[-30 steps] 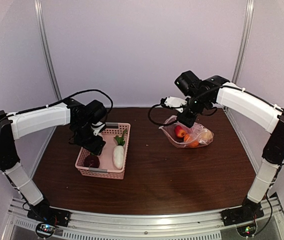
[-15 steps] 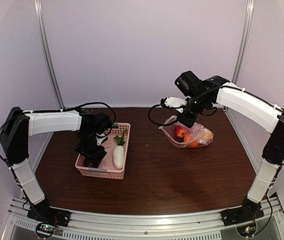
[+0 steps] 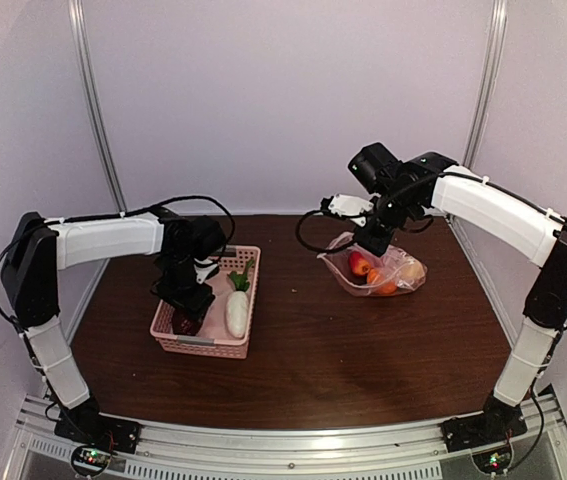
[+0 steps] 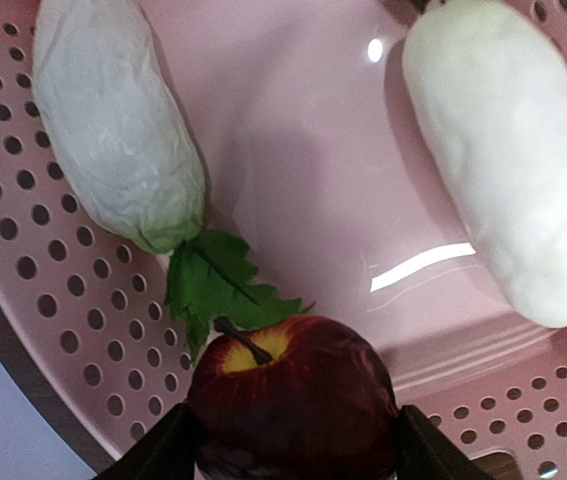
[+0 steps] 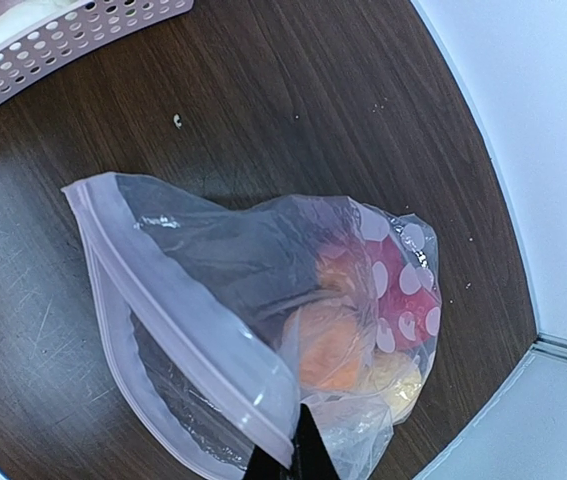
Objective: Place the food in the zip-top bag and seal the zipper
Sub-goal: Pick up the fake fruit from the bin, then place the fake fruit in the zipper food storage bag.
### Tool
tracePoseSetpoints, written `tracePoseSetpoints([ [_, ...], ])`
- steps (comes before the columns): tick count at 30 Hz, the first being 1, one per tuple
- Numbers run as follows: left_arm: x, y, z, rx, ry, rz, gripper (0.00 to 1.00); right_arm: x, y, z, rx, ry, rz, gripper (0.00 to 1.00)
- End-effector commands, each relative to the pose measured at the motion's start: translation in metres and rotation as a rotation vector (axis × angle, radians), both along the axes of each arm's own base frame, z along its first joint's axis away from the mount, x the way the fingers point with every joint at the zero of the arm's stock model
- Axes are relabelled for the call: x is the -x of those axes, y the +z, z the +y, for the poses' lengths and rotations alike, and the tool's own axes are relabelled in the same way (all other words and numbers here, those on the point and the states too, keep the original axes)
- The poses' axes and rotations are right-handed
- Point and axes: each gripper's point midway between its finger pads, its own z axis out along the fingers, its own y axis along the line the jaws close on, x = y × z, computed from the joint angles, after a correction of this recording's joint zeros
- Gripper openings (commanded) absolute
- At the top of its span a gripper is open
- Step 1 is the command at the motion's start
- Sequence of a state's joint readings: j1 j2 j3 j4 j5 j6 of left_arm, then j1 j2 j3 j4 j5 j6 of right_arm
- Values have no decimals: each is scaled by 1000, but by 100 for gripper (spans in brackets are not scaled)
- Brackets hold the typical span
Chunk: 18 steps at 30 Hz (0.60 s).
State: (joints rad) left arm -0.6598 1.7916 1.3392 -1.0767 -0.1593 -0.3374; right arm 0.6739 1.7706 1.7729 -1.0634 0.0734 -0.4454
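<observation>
In the pink basket (image 3: 210,346) lies a dark maroon apple (image 4: 293,400), and my left gripper (image 4: 288,452) is shut on it, one finger pressed to each side. Two white radishes (image 4: 118,120) (image 4: 508,150) lie beyond it, one with green leaves (image 4: 213,285). From above, the left gripper (image 3: 189,316) reaches down into the basket next to a radish (image 3: 236,311). The zip-top bag (image 5: 253,270) rests on the table at the back right, holding red (image 5: 403,290), orange (image 5: 328,345) and yellow (image 5: 393,380) food. My right gripper (image 5: 293,455) is shut on the zipper (image 5: 183,310) edge, holding the mouth open.
The brown table (image 3: 313,360) stretches between the basket and the bag (image 3: 385,272). White walls and metal posts close in the back and sides. A corner of the basket (image 5: 63,35) shows in the right wrist view.
My left arm came down into the basket over the maroon apple and its jaws narrowed onto it. The right arm and the bag have not moved.
</observation>
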Motion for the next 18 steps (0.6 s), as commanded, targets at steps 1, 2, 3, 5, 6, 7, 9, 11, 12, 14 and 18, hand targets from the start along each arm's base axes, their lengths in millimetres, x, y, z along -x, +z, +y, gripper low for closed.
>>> tracePoseSetpoints([
  [1, -20, 62, -13, 96, -13, -129, 57, 1, 16, -5, -9, -21, -47, 0],
  [2, -24, 74, -16, 116, -14, -157, 58, 1, 16, -6, -10, -23, -47, 0],
  [3, -28, 84, -20, 142, -13, -182, 58, 0, 17, -5, -12, -25, -49, 0],
  [5, -34, 102, -35, 229, -20, -221, 58, 0, 17, -6, -12, -27, -51, 0],
  [6, -37, 110, -45, 285, -28, -238, 58, -1, 18, -6, -13, -31, -54, 0],
  [7, -41, 120, -57, 355, -37, -262, 57, -1, 18, -6, -13, -35, -56, 0],
  [9, -44, 142, -87, 524, -75, -311, 55, -2, 19, -6, -16, -41, -61, 0],
  [11, -43, 168, -120, 715, -121, -363, 54, -4, 20, -5, -19, -46, -64, 0],
  [12, -40, 181, -135, 810, -152, -383, 53, -5, 22, -5, -20, -49, -68, 0],
  [14, -36, 201, -159, 968, -191, -415, 53, -7, 27, -5, -29, -58, -78, 0],
  [18, -37, 219, -192, 1147, -215, -444, 52, -11, 39, -3, -64, -75, -105, 0],
])
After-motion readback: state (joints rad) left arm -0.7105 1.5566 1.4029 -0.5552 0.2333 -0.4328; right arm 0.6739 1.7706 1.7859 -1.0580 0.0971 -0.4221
